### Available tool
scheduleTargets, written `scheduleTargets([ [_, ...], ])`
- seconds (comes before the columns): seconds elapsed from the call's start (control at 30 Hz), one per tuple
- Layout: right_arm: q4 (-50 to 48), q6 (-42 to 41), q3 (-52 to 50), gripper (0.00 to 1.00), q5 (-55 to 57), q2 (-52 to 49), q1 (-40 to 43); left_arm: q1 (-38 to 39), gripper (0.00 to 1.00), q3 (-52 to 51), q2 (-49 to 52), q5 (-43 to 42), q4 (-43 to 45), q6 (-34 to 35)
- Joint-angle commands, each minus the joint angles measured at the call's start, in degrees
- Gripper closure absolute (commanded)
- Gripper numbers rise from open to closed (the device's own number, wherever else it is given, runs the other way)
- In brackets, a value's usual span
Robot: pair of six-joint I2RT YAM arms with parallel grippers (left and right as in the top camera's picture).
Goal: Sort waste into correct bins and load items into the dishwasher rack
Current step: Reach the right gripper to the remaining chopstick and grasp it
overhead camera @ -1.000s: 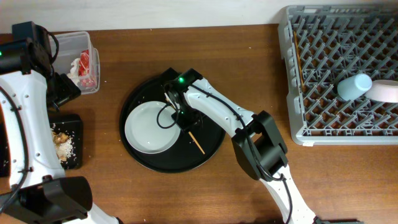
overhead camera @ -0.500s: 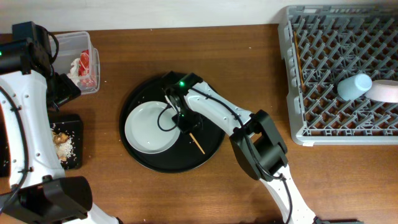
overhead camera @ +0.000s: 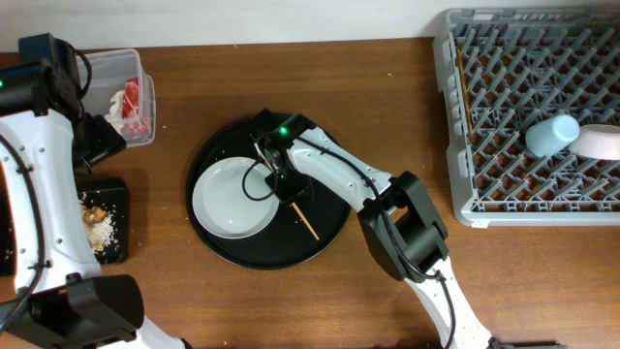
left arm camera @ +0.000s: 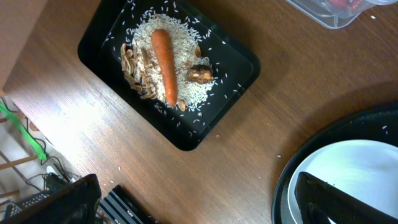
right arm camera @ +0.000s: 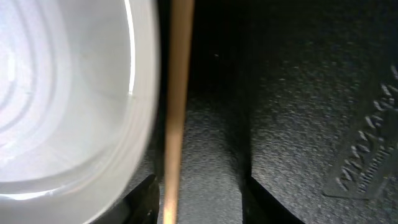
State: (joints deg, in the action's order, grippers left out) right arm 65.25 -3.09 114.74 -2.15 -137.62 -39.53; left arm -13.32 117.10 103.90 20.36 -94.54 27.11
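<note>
A round white bowl (overhead camera: 231,199) lies on the large round black tray (overhead camera: 325,237). One wooden chopstick (overhead camera: 305,221) lies beside the bowl's right edge. My right gripper (overhead camera: 281,184) is down on that tray, open, its fingers either side of the chopstick (right arm camera: 177,93), next to the bowl's rim (right arm camera: 74,93). My left gripper (overhead camera: 97,145) is open and empty between the clear tub (overhead camera: 126,68) and the flat black tray (overhead camera: 121,189). That tray (left arm camera: 99,56) holds the carrot (left arm camera: 165,65) and rice (left arm camera: 193,93). The tub holds a red wrapper (overhead camera: 136,102) and white tissue (overhead camera: 118,109).
The grey dishwasher rack (overhead camera: 513,116) stands at the right, with a light-blue cup (overhead camera: 552,134) lying in it and a white object (overhead camera: 603,142) at its right edge. Cables and a dark block (left arm camera: 124,205) lie off the table's left edge.
My right gripper has shifted a little on the round tray beside the chopstick. The white bowl has slid slightly to the left. The left arm has not moved.
</note>
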Motion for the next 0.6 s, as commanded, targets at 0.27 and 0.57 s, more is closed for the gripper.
scheduleTargets([
  [0.27,-1.44,-3.45,-0.22,0.61,4.96,1.25,0.24,-0.35,0.01,0.15,-0.74,0.2,-0.07,0.68],
  [0.57,-3.41,-3.43,-0.22,0.61,6.93,1.25,4.44,-0.35,0.01,0.15,-0.74,0.2,-0.04,0.68],
])
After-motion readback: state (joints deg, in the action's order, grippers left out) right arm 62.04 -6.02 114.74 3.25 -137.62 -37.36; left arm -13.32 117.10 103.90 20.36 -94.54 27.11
